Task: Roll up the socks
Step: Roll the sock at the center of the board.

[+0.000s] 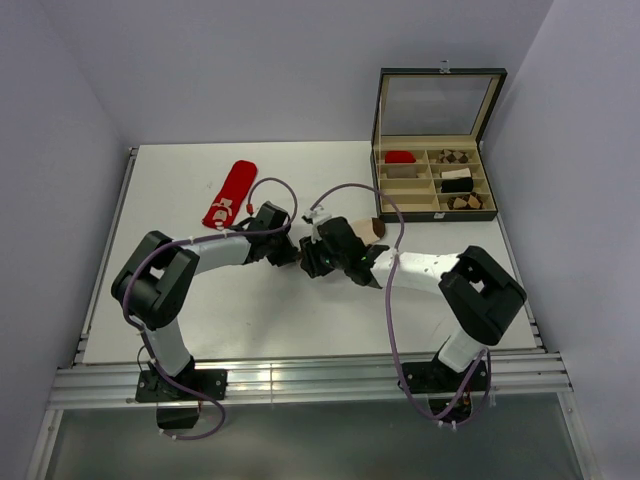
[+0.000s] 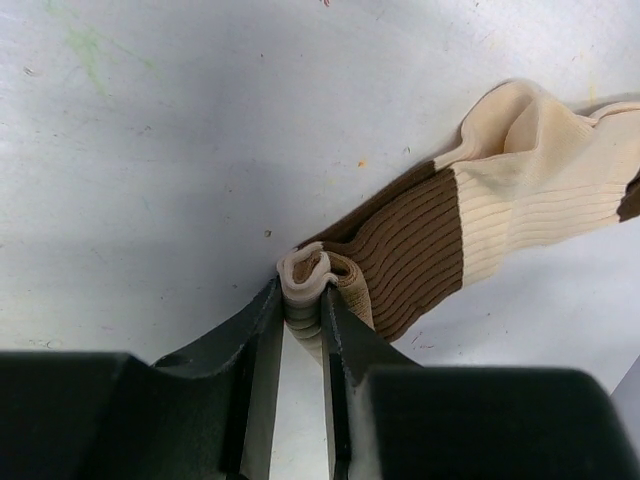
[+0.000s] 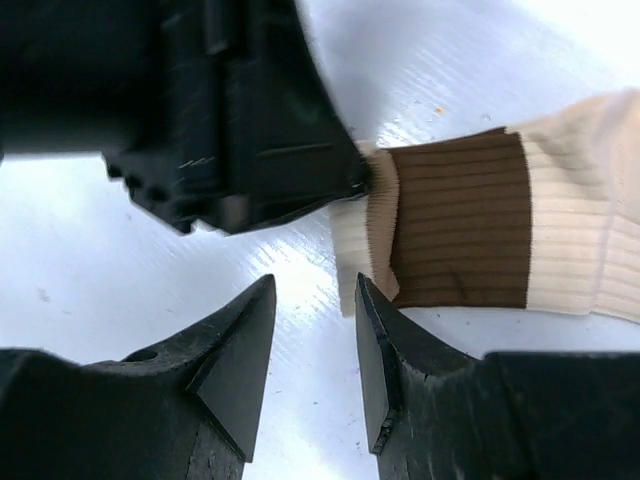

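A first sock [image 2: 520, 190] is laid on the table [image 2: 150, 150]. Its end is pinched between the fingers of the left gripper [image 2: 300, 300], and the rest is stretched ahead and rightward. The right gripper [image 3: 315, 290] is set opposite, jaws apart, just before that end. A second sock [image 1: 230, 195] is laid behind and left of the left gripper. A box [image 1: 436, 213] is placed behind and right of the right gripper.

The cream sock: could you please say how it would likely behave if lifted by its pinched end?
Probably floppy: the cream sock bunches in folds where the left gripper pinches it. Likely light, being thin ribbed knit. It should drag rather than roll, since it lies flat.
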### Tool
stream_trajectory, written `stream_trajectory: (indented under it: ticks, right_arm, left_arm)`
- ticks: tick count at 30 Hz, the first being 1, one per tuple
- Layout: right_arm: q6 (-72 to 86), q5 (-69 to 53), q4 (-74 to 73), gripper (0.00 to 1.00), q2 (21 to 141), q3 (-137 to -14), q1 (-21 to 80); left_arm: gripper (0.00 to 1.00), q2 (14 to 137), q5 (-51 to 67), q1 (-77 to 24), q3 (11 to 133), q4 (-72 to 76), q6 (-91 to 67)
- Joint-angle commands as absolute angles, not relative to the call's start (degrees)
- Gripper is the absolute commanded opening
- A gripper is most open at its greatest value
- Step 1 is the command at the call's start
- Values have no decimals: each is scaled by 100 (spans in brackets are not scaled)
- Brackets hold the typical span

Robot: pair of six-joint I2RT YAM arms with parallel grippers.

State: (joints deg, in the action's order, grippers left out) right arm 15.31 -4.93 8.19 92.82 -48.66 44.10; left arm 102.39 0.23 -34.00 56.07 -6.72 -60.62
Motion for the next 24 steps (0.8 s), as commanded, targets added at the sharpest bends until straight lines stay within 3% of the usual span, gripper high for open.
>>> stream_trajectory:
  ticks: [1, 24]
  right_arm:
    - [748, 536, 1011, 45, 9237, -4869, 4692]
    - [62, 1792, 1266, 41, 10256, -5203, 5581]
  left_arm:
    - [24, 10397, -97, -3419, 5695, -1090, -5827]
    - [25, 10371, -62, -3445, 5774, -1116, -5845]
